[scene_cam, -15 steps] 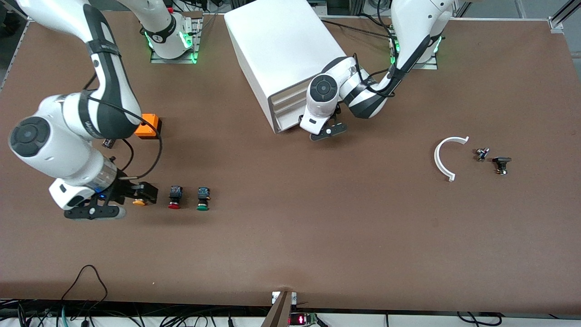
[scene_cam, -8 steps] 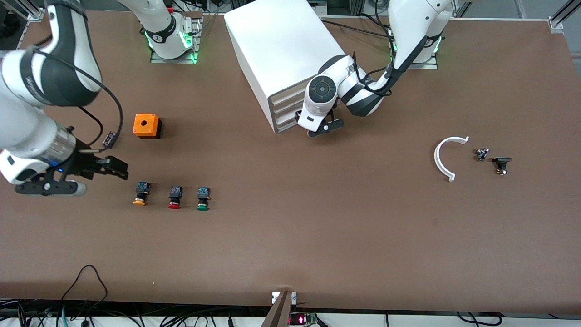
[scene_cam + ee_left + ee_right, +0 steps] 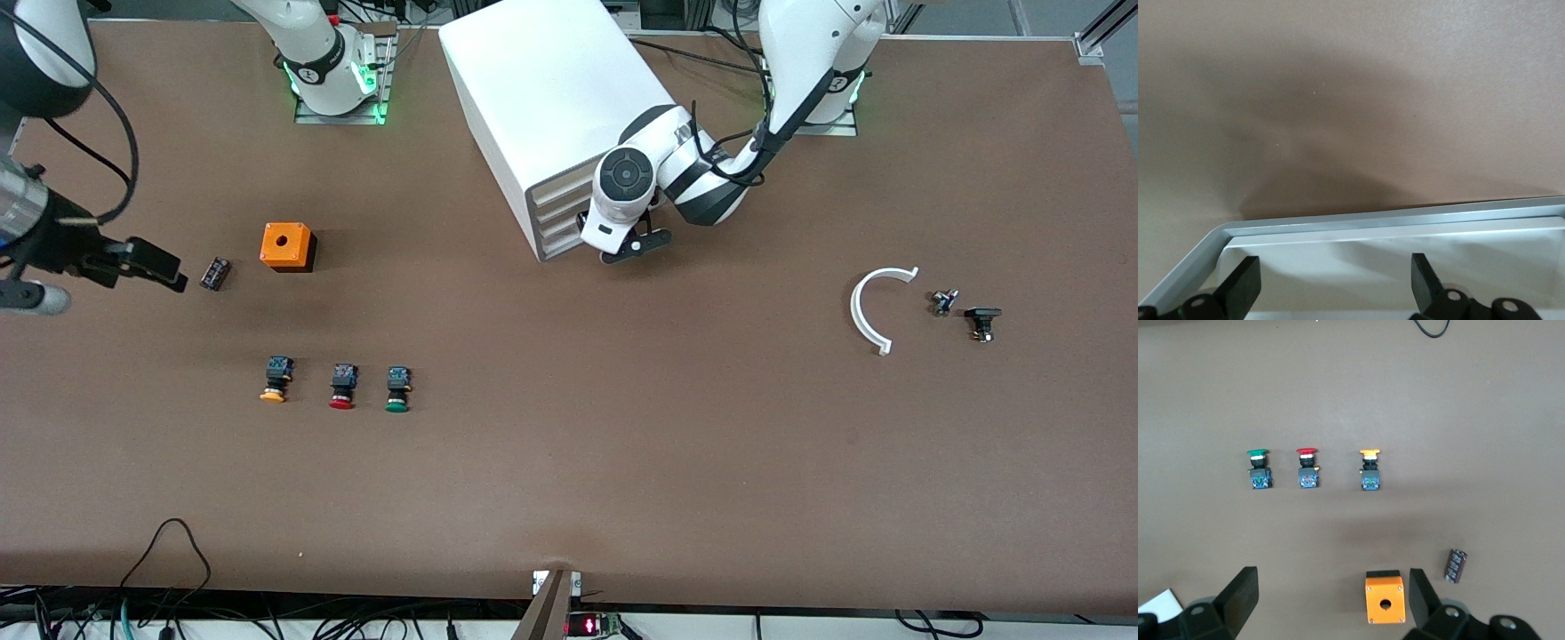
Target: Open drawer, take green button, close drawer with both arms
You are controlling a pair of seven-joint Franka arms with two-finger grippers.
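An orange box [image 3: 286,246] with a hole on top is seen on the brown counter [image 3: 622,444], a small dark cylinder [image 3: 214,273] just beside it. A yellow-capped button [image 3: 276,380] and a red-capped button [image 3: 342,386] are lined up nearer the camera. A white curved strip [image 3: 869,308] and two small dark parts [image 3: 944,301] [image 3: 981,323] are found toward the left arm's end.

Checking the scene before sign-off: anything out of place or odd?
Nothing spilled or damaged. One oddity: the green button lies on the table beside the red button and yellow button, not in a drawer; the drawers look closed.
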